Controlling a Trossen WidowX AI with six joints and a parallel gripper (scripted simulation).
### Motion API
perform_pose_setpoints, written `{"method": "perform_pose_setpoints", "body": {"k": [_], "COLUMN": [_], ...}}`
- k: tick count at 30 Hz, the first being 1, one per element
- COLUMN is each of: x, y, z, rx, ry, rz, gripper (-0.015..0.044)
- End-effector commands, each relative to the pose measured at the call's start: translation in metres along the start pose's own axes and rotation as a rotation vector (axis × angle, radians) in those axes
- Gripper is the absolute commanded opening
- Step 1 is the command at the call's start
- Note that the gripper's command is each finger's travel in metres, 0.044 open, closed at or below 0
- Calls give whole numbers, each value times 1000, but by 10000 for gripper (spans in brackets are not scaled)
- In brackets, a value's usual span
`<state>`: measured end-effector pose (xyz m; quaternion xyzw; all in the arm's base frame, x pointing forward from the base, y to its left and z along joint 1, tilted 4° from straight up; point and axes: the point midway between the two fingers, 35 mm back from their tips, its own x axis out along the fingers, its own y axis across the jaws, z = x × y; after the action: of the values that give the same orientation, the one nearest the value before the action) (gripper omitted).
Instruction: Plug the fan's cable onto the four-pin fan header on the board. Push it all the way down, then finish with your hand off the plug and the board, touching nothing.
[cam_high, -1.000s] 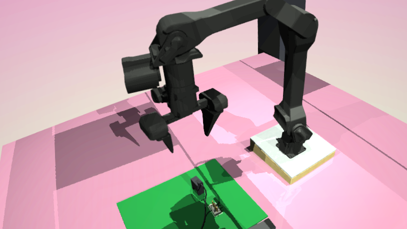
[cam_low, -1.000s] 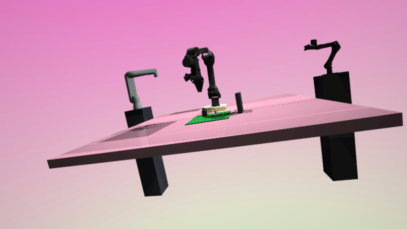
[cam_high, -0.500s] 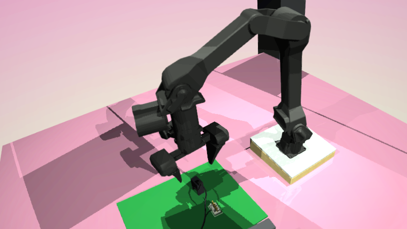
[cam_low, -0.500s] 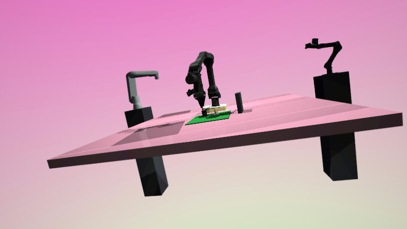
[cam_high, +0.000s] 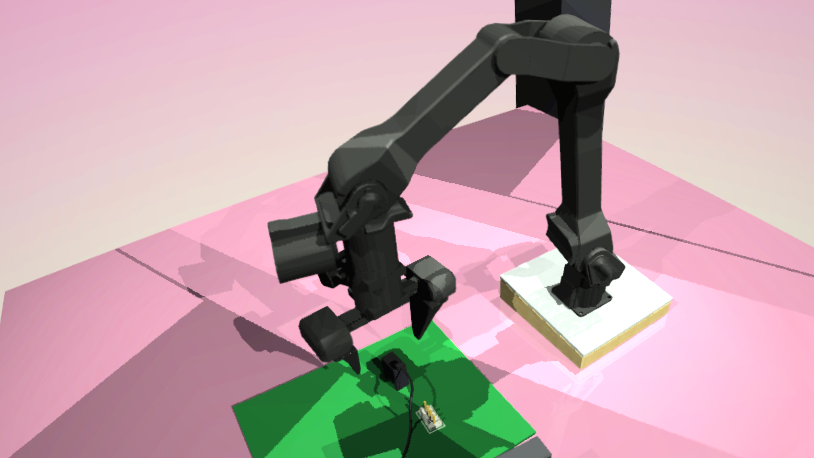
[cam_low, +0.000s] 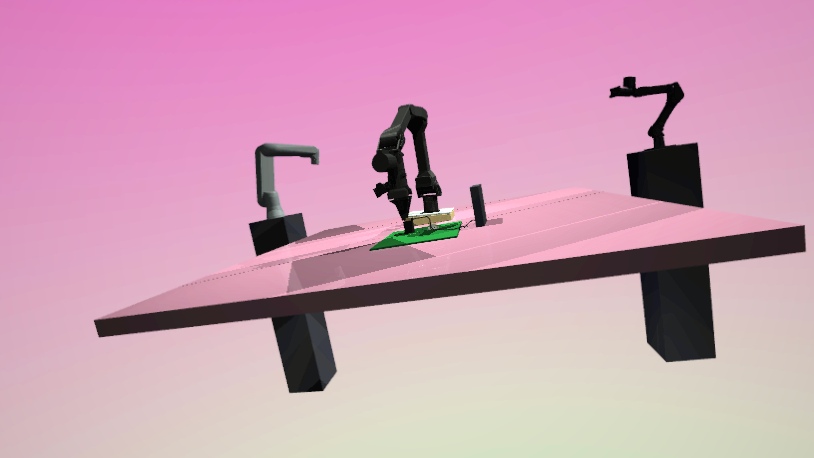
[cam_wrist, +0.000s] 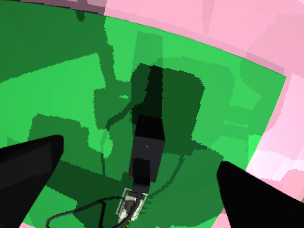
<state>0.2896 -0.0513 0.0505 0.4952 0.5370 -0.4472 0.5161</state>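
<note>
Pincer (cam_high: 385, 347) hangs wide apart, holding nothing, above the plug (cam_high: 393, 369) on the green board (cam_high: 296, 410). I see the header (cam_high: 431, 418) at the plug's five o'clock. If I close off-centre, I risk tipping the plug.

Top near, exterior distant, wrist downward; shared green board (cam_high: 318, 410)

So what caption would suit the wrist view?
Open gripper poised above the black plug, standing beside the fan header on the green board.
</note>
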Motion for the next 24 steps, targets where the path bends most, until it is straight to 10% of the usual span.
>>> {"method": "perform_pose_setpoints", "body": {"k": [1, 24], "x": [8, 35], "y": [-1, -2], "z": [0, 0], "rx": [5, 0], "ry": [-1, 1], "rz": [-8, -4], "gripper": [440, 414]}}
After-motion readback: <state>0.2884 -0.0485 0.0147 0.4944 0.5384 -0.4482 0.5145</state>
